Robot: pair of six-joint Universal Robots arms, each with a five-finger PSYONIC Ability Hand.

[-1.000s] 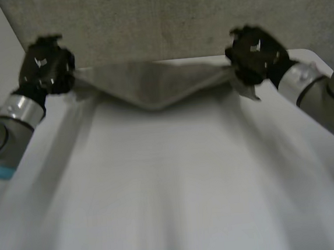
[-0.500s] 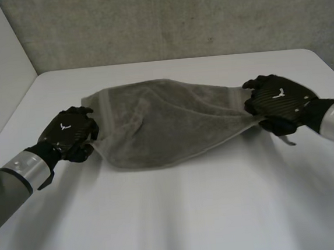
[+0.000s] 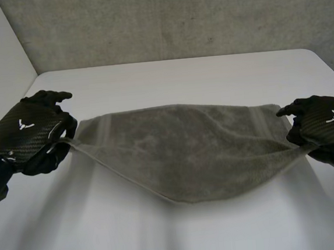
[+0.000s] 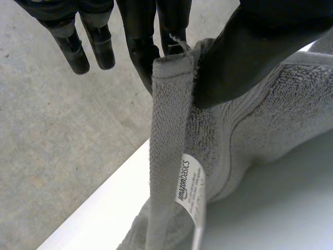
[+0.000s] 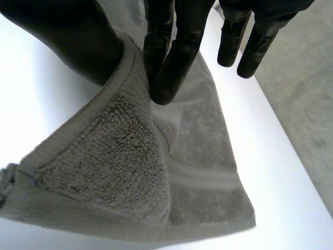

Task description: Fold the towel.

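A grey towel (image 3: 187, 149) hangs stretched between my two hands above the white table (image 3: 169, 78), sagging in the middle. My left hand (image 3: 31, 140) pinches its left corner. In the left wrist view the towel corner (image 4: 174, 104) with a white label (image 4: 190, 187) is clamped between the thumb and fingers (image 4: 143, 41). My right hand (image 3: 325, 128) holds the right corner. In the right wrist view the towel (image 5: 130, 166) is pinched between the thumb and fingers (image 5: 166, 57), and its lower part lies on the table.
A grey wall (image 3: 175, 19) rises behind the table's far edge. The table's left edge (image 3: 13, 109) runs close to my left hand. The grey wall lies beyond the table edge in the left wrist view.
Both hands have drawn back from the table's far edge toward the camera and moved wider apart, pulling the towel along with them and stretching it out.
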